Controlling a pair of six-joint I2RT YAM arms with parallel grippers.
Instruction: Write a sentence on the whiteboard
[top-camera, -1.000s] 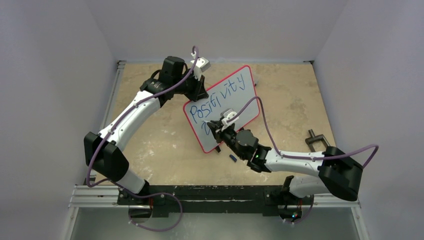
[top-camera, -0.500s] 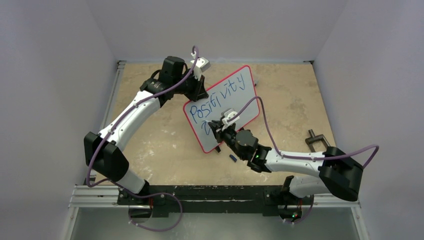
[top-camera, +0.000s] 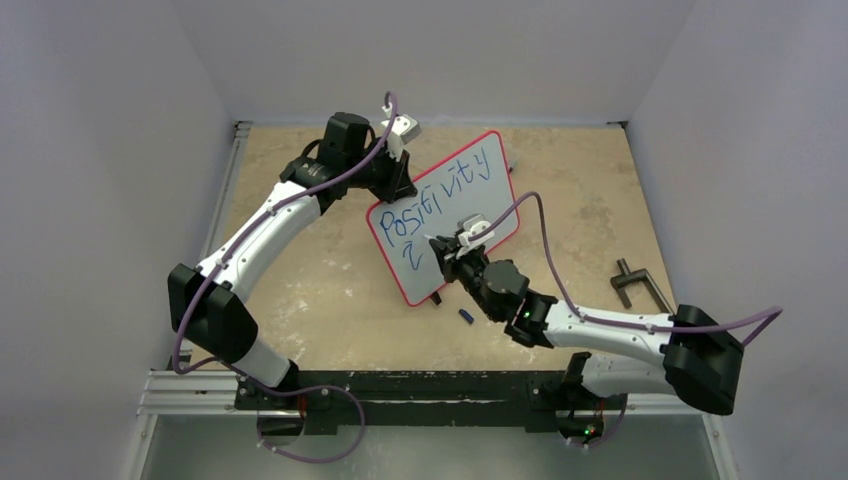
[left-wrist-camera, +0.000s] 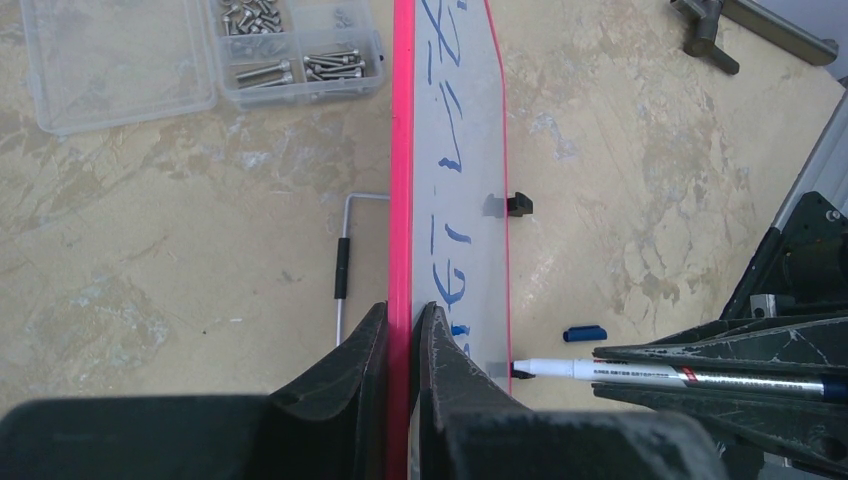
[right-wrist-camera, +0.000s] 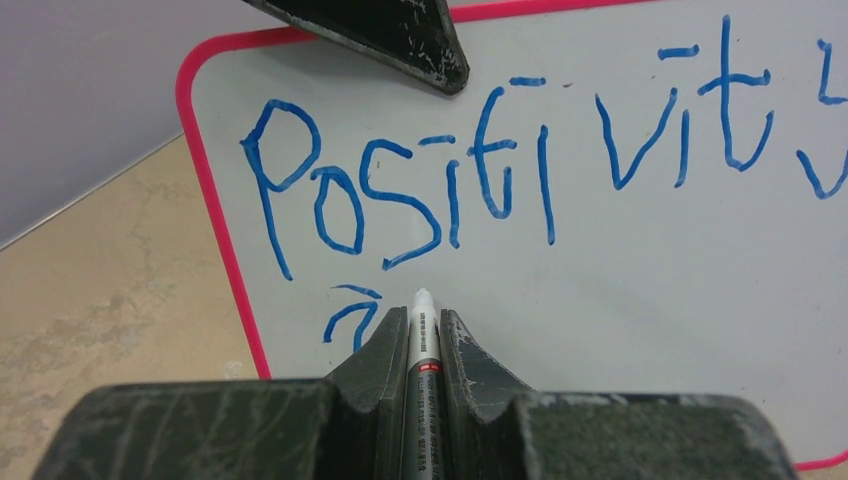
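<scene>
The whiteboard (top-camera: 470, 205) stands tilted on its edge, red-framed, with "Positivity" in blue across it and a small blue mark (right-wrist-camera: 350, 312) beneath the "P". My left gripper (top-camera: 400, 182) is shut on the board's top frame (left-wrist-camera: 403, 200), one finger on each side (left-wrist-camera: 405, 310). My right gripper (top-camera: 441, 246) is shut on a white marker (right-wrist-camera: 422, 345). The marker's tip (left-wrist-camera: 520, 369) is just off the board face, to the right of the small mark. In the right wrist view the whiteboard (right-wrist-camera: 620, 280) fills most of the frame.
The marker's blue cap (top-camera: 465, 317) lies on the table below the board. A clear box of screws (left-wrist-camera: 200, 50) and an Allen key (left-wrist-camera: 342, 270) lie behind the board. A black clamp (top-camera: 635, 283) sits at the right. A black clip foot (left-wrist-camera: 518, 204) shows on the board's lower edge.
My right gripper has moved a little to the right along the board with the marker, uncovering the small blue mark. The left arm and the board have not moved.
</scene>
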